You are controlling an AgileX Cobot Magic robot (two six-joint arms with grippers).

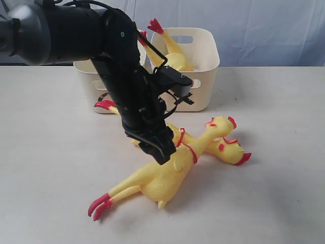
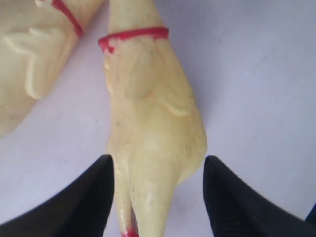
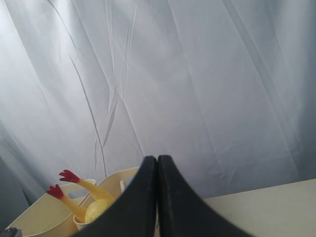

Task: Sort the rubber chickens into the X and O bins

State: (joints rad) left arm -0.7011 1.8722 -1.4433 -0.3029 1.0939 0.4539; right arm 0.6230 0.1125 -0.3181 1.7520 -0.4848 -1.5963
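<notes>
Front chicken (image 1: 162, 180) lies on table (image 1: 51, 152) | left gripper (image 2: 158, 163) part open above rear chicken (image 2: 153, 123) body | right gripper (image 3: 157, 197) pressed together, empty | third chicken (image 1: 175, 56) in bin (image 1: 210, 56)

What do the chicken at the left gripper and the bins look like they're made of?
Chicken: probably soft rubber or vinyl; matte yellow skin, moulded wing relief, painted red neck band. Bins: apparently rigid plastic; smooth cream walls, rounded corners, moulded slot handles.
</notes>
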